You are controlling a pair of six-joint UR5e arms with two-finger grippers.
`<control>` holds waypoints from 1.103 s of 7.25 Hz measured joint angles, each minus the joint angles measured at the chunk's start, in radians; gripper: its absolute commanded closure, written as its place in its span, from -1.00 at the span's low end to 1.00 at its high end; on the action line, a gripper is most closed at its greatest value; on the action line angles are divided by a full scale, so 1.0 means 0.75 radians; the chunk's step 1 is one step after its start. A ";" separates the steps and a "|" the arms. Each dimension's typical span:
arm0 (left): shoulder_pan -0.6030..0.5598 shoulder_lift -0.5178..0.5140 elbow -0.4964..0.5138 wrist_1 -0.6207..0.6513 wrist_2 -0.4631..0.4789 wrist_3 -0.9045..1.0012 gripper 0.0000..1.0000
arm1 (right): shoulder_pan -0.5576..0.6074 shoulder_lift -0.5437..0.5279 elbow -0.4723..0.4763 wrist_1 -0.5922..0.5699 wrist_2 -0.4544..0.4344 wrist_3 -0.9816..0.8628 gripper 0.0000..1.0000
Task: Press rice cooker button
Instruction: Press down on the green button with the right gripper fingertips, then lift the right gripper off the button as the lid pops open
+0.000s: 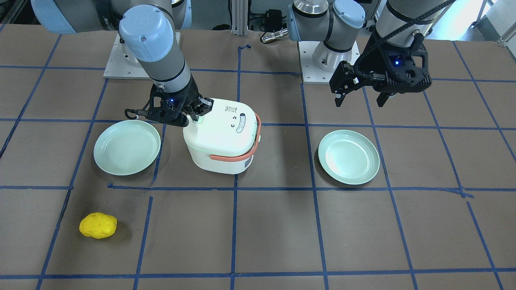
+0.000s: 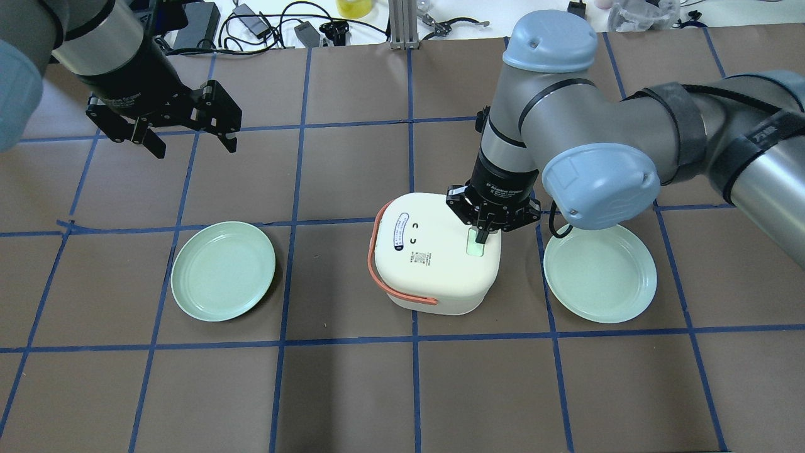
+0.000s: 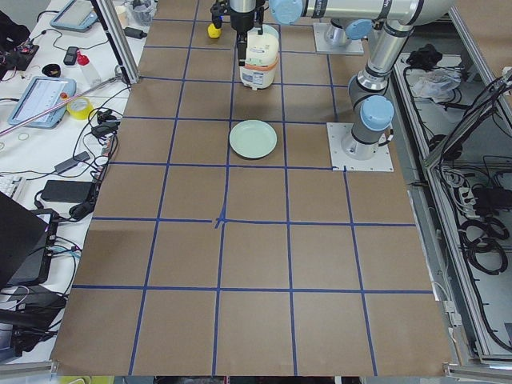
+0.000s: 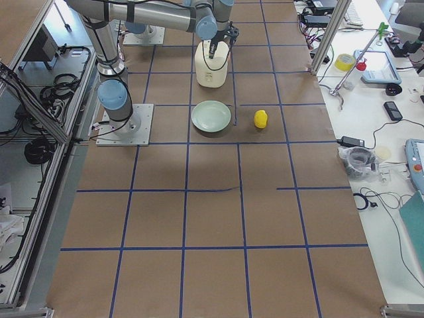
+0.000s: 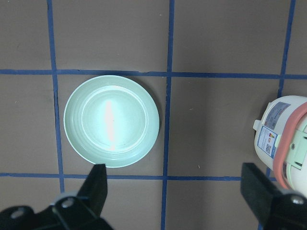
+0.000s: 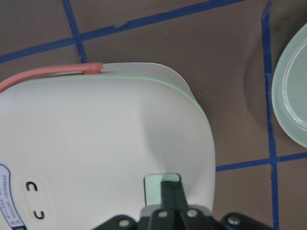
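Since the right jaws are pinched shut into one narrow tip, holding nothing, and that tip sits on or just over the pale green button (image 6: 153,189), the press looks to be landing now. Whether the button is actually pushed in, I cannot tell. Doing it well, I judge, means driving straight down along the wrist's axis and keeping the tip on the middle of the pad rather than its rim. A short, firm stroke is best, because a slanted push could skid off the smooth lid or nudge the light cooker across the tabletop (image 2: 352,390). The rice cooker (image 2: 434,270) stands upright near the middle of the tabletop, between the left plate (image 2: 223,270) and the right plate (image 2: 600,274), nearer the right one. Its lid is only a little longer than wide, and that longer line, from button to printed label (image 2: 400,230), runs across the robot's front, slightly skewed to the blue tape grid (image 2: 413,341). The button end points toward the robot's right, while the orange handle (image 6: 88,68) wraps the end toward its left. The left jaws hang wide open and empty, well apart from the cooker, high above the tabletop.
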 measured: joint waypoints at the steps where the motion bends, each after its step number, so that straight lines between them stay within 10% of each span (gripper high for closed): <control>1: 0.000 0.000 0.000 0.000 0.000 0.000 -1.00 | 0.000 0.001 0.000 -0.001 0.000 0.000 1.00; 3: 0.000 0.000 0.000 0.000 0.000 0.000 -1.00 | 0.001 0.002 0.001 -0.001 0.000 0.000 1.00; 4: 0.000 0.000 0.000 0.000 0.000 0.000 -1.00 | 0.001 0.003 0.000 -0.001 -0.001 0.001 0.71; 5: 0.000 0.000 0.000 0.000 0.000 0.000 -1.00 | 0.001 0.003 -0.009 -0.002 -0.002 0.003 -0.44; 6: 0.000 0.000 0.000 0.000 0.000 -0.001 -1.00 | 0.000 0.002 -0.039 -0.004 -0.006 0.005 -0.99; 8: 0.000 0.000 0.000 0.000 0.000 -0.001 -1.00 | -0.005 0.001 -0.143 0.000 -0.066 0.007 -1.00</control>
